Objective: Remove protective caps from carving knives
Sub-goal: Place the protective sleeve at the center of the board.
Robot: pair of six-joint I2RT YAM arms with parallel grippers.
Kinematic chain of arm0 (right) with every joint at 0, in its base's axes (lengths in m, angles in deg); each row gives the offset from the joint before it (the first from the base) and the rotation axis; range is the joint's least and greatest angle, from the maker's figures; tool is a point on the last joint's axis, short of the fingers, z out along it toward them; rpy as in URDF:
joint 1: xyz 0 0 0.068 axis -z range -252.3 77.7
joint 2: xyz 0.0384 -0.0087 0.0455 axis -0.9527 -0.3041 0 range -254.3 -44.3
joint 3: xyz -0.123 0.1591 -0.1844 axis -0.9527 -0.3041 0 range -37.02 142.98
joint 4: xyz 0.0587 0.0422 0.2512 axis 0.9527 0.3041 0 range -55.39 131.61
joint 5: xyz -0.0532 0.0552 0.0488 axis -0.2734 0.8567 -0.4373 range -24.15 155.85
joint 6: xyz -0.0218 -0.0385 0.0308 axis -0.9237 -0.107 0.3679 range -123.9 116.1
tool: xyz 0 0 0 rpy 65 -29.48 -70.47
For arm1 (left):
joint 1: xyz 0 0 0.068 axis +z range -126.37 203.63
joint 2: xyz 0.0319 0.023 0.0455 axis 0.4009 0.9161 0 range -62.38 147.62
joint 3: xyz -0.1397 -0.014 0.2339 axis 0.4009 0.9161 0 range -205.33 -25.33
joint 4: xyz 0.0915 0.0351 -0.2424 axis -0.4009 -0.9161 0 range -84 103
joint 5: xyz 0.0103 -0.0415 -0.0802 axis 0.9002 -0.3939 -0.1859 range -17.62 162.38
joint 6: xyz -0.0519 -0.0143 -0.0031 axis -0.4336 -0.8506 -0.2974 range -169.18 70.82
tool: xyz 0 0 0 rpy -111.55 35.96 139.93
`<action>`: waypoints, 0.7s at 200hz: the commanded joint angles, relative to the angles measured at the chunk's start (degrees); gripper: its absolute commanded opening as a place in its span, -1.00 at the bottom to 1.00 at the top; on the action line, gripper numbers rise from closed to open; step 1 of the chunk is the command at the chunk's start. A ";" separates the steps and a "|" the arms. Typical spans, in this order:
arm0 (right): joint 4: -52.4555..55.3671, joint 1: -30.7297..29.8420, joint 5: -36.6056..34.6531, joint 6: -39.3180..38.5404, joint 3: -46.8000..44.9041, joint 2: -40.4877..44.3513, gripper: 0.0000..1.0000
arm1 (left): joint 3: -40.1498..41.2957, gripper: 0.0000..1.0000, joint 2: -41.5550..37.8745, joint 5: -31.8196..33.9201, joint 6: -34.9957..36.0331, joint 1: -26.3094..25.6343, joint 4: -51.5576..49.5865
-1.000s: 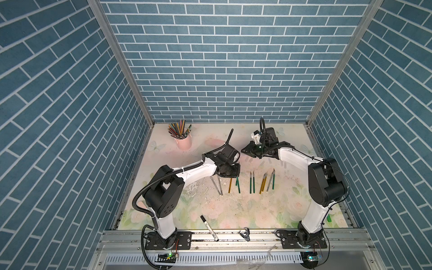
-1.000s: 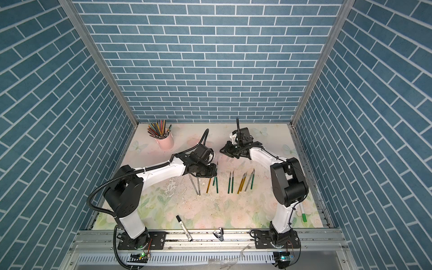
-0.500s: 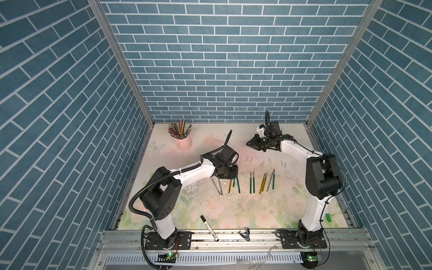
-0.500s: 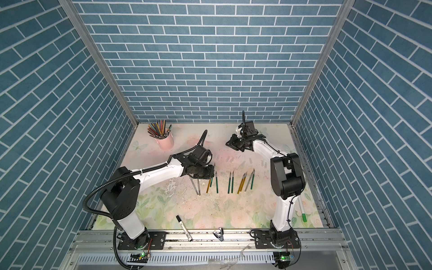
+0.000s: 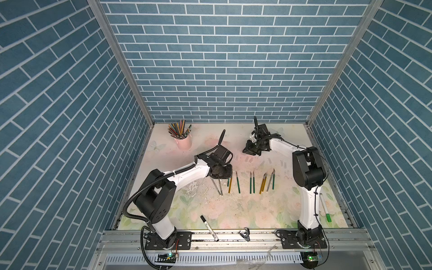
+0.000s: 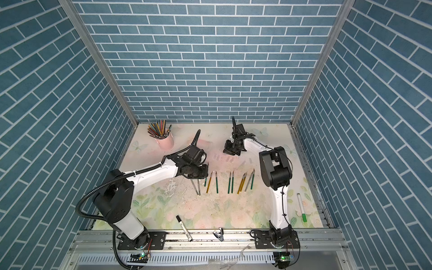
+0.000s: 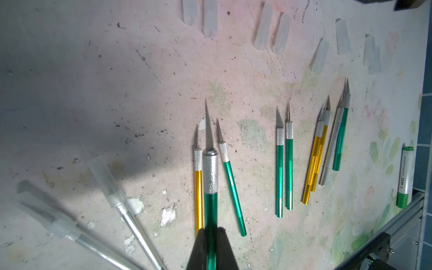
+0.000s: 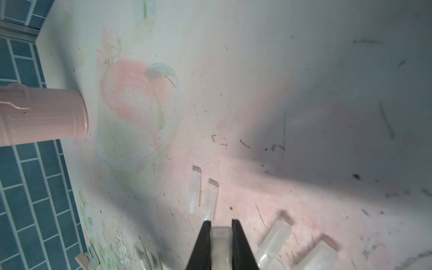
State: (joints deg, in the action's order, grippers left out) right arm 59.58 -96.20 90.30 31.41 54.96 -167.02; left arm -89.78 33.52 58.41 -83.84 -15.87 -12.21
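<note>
My left gripper (image 7: 211, 231) is shut on the handle of a green carving knife (image 7: 210, 173) whose grey blade is bare; it hangs low over the left end of the knife row (image 5: 251, 184). Several uncapped green, gold and silver carving knives (image 7: 284, 168) lie side by side there. Two silver knives keep their protective caps (image 7: 109, 184) on. My right gripper (image 8: 219, 224) is shut on a whitish protective cap (image 8: 219, 243), just above the mat behind the row (image 5: 251, 149). Several loose caps (image 8: 194, 191) lie beside it.
A pink cup of coloured pencils (image 5: 183, 140) stands at the back left. A black-capped marker (image 5: 209, 228) and a metal clip (image 5: 244, 235) lie at the front rail. A green-capped marker (image 5: 325, 207) lies by the right edge.
The grippers have drawn apart. The left one came down and nearer to the knife row with the green knife. The right arm swung back, then returned low over the loose caps, holding the cap.
</note>
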 commanded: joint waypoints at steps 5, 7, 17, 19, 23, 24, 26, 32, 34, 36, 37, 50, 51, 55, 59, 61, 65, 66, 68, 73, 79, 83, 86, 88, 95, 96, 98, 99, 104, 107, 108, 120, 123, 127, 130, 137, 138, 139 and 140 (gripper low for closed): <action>3.76 -0.69 -2.80 -2.09 2.63 -2.32 -0.77 | 1.03 -1.00 -1.27 1.07 0.39 0.48 -0.43; 3.88 -0.70 -2.88 -2.09 2.77 -2.45 -0.77 | 1.06 -1.00 -1.25 1.06 0.38 0.48 -0.40; 4.41 -0.84 -3.38 -2.15 3.11 -2.53 -0.75 | 1.25 -1.00 -1.22 0.76 0.07 0.48 0.04; 4.39 -0.87 -3.43 -2.17 3.11 -2.53 -0.75 | 1.32 -1.00 -1.23 0.68 0.01 0.48 0.18; 4.50 -0.88 -3.44 -2.17 3.14 -2.53 -0.74 | 1.38 -1.00 -1.16 0.61 -0.10 0.48 0.31; 4.49 -0.88 -3.44 -2.17 3.17 -2.53 -0.74 | 1.40 -1.00 -1.15 0.57 -0.13 0.48 0.32; 4.54 -0.93 -3.44 -2.18 3.13 -2.53 -0.74 | 1.42 -1.00 -1.15 0.54 -0.12 0.48 0.40; 4.54 -0.93 -3.53 -2.18 2.96 -2.53 -0.73 | 1.50 -1.00 -1.17 0.53 -0.20 0.48 0.55; 4.49 -0.90 -3.53 -2.18 2.94 -2.53 -0.72 | 1.51 -1.00 -1.22 0.53 -0.18 0.48 0.59; 4.48 -0.89 -3.57 -2.18 2.87 -2.53 -0.72 | 1.58 -1.00 -1.19 0.46 -0.18 0.48 0.60; 4.47 -0.84 -3.59 -2.18 2.86 -2.53 -0.72 | 1.59 -1.00 -1.17 0.45 -0.21 0.48 0.60; 4.57 -0.88 -3.71 -2.18 2.69 -2.53 -0.67 | 1.69 -1.00 -1.08 0.38 -0.32 0.48 0.78; 4.61 -0.88 -3.71 -2.18 2.68 -2.53 -0.67 | 1.69 -1.00 -1.07 0.37 -0.32 0.48 0.78; 4.59 -0.88 -3.70 -2.24 2.67 -2.53 -0.65 | 1.69 -1.00 -1.00 0.36 -0.25 0.48 0.86; 4.61 -0.92 -3.70 -2.26 2.76 -4.02 -0.64 | 1.69 -1.00 -0.98 0.29 -0.28 0.48 0.87; 4.57 -0.87 -3.70 -2.33 2.76 -4.24 -0.63 | 1.69 -1.00 -1.02 0.27 -0.29 0.48 0.87; 4.64 -0.86 -3.63 -2.35 2.84 -4.35 -0.62 | 1.69 -1.00 -0.96 0.31 -0.25 0.48 0.87; 4.65 -0.87 -3.62 -2.35 2.84 -4.36 -0.61 | 1.69 -1.00 -0.92 0.29 -0.24 0.48 0.87; 4.76 -0.90 -3.62 -2.42 2.89 -4.42 -0.60 | 1.65 -1.00 -0.90 0.21 -0.26 0.48 0.87; 4.89 -0.93 -3.62 -2.50 2.98 -4.46 -0.59 | 1.60 -1.00 -0.81 0.18 -0.22 0.48 0.87; 4.87 -0.96 -3.53 -2.61 3.14 -4.55 -0.57 | 1.60 -1.00 -0.89 0.10 -0.17 0.48 0.87; 4.90 -0.94 -3.45 -2.61 3.12 -4.59 -0.57 | 1.53 -1.00 -0.87 0.09 -0.16 0.48 0.87; 4.90 -0.97 -3.44 -2.61 3.11 -4.62 -0.56 | 1.52 -1.00 -0.81 0.09 -0.20 0.48 0.87; 4.89 -0.97 -3.46 -2.61 3.11 -4.55 -0.55 | 1.52 -1.00 -0.82 0.09 -0.23 0.48 0.87; 4.87 -0.99 -3.47 -2.61 3.20 -4.45 -0.52 | 1.52 -1.00 -0.82 0.10 -0.22 0.48 0.93; 4.85 -0.98 -3.46 -2.61 3.20 -4.46 -0.52 | 1.52 -1.00 -0.85 0.10 -0.19 0.48 0.90; 4.83 -0.97 -3.45 -2.61 3.20 -4.46 -0.51 | 1.52 -1.00 -0.88 0.11 -0.23 0.48 0.94; 4.87 -0.97 -3.40 -2.61 3.20 -4.46 -0.51 | 1.52 -1.00 -0.88 0.10 -0.23 0.48 0.95; 4.89 -0.99 -3.36 -2.61 3.29 -4.39 -0.50 | 1.52 -1.00 -0.77 0.09 -0.30 0.48 0.95; 4.92 -0.98 -3.35 -2.69 3.29 -4.43 -0.49 | 1.52 -1.00 -0.72 0.13 -0.32 0.48 0.95; 4.92 -0.97 -3.35 -2.70 3.29 -4.40 -0.49 | 1.52 -1.00 -0.72 0.11 -0.32 0.48 0.95; 5.25 -0.97 -3.10 -2.92 3.54 -4.14 -0.49 | 1.52 -1.00 -0.80 0.13 -0.28 0.48 0.95; 5.34 -0.97 -3.03 -2.98 3.63 -4.09 -0.48 | 1.52 -1.00 -0.87 0.14 -0.32 0.48 0.97; 5.50 -1.02 -3.01 -3.13 3.64 -3.87 -0.47 | 1.52 -1.00 -0.89 0.17 -0.33 0.48 0.95; 5.52 -0.99 -3.00 -3.18 3.62 -3.71 -0.45 | 1.56 -1.00 -0.88 0.18 -0.28 0.48 0.95; 5.70 -1.00 -3.01 -3.39 3.64 -3.33 -0.42 | 1.65 -1.00 -0.84 0.24 -0.41 0.49 0.95; 5.74 -0.98 -3.00 -3.44 3.64 -3.32 -0.42 | 1.67 -1.00 -0.86 0.26 -0.41 0.49 0.95; 5.81 -0.98 -3.00 -3.47 3.64 -3.32 -0.41 | 1.68 -1.00 -0.88 0.26 -0.41 0.49 0.95; 5.84 -0.98 -3.00 -3.48 3.60 -3.36 -0.40 | 1.69 -1.00 -0.88 0.26 -0.41 0.48 0.95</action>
State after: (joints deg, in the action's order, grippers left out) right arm 63.31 -97.01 87.83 29.86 57.00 -170.58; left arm -88.95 33.12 58.16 -83.93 -15.72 -11.56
